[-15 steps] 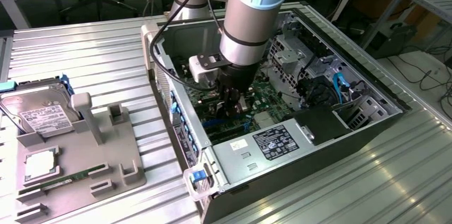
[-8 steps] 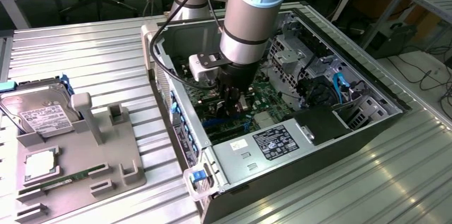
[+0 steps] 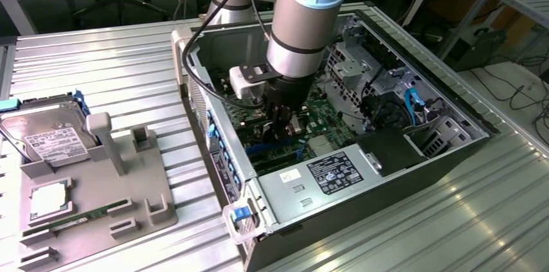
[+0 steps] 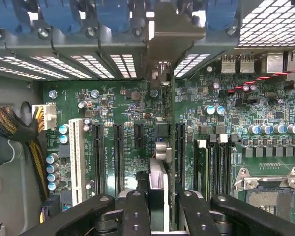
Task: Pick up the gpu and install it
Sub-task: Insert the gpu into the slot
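The hand is seen clamped on the gpu, its black fingers pressed against both faces of the card, which is viewed edge-on from the wrist as a thin upright slab running away from the hand. The silver metal end bracket of the card is seen at the far end from the hand, up against the slotted rear wall of the case, among blue clips. Directly beneath the held card the green motherboard is spread out, with black expansion slots lying parallel to the card on either side and a white slot further out to one side. Whether the card's edge is already seated in a slot cannot be told. On the other side of the card, memory slots and an empty processor socket are found. In the exterior view the hand is lowered deep into the open computer case, which lies on its side on the ribbed metal worktop. A power supply with a label is seen just beyond the hand, toward the near end of the case. Well apart from the hand, outside the case, a grey holder tray is placed on the worktop, carrying a hard drive, a processor and a RAM stick.
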You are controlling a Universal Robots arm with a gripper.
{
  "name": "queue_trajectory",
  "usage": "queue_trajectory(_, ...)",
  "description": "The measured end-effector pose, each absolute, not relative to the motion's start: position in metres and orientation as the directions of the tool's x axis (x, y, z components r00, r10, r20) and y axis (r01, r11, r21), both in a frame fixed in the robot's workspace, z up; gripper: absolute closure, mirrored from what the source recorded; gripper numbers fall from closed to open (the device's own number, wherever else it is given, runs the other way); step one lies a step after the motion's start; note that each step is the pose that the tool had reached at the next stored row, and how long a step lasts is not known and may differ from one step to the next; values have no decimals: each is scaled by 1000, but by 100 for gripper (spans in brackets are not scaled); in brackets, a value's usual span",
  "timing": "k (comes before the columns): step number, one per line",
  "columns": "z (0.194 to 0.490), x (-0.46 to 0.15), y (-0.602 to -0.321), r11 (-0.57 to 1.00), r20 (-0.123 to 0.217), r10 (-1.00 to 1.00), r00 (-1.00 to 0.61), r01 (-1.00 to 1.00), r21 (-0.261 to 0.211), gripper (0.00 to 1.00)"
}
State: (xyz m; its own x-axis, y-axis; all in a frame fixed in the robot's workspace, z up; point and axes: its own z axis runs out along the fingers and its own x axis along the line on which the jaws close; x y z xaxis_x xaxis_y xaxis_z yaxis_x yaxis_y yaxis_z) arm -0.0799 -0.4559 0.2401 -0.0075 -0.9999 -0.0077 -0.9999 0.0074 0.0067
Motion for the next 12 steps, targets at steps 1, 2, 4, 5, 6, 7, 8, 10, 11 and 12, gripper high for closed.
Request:
queue_trajectory(1, 240, -80, -456, 7, -8, -1000, -7, -1000, 7, 72)
queue_trajectory(2, 240, -80, -456, 7, -8, -1000, -7, -1000, 7, 72)
queue_trajectory(4, 239, -80, -456, 7, -8, -1000, -7, -1000, 7, 72)
queue_trajectory(5, 239, -80, -456, 7, -8, -1000, -7, -1000, 7, 72)
queue_trajectory(6, 238, -80, -456, 7, -8, -1000, -7, -1000, 7, 72)
queue_trajectory(7, 238, -80, -456, 7, -8, -1000, -7, -1000, 7, 72)
queue_trajectory(8, 237, -80, -456, 7, -8, -1000, -7, -1000, 7, 72)
queue_trajectory(10, 236, -80, -456, 7, -9, -1000, -7, -1000, 7, 72)
queue_trajectory(11, 236, -80, -456, 7, -9, -1000, -7, -1000, 7, 72)
queue_trajectory(12, 235, -80, -456, 7, -9, -1000, -7, -1000, 7, 72)
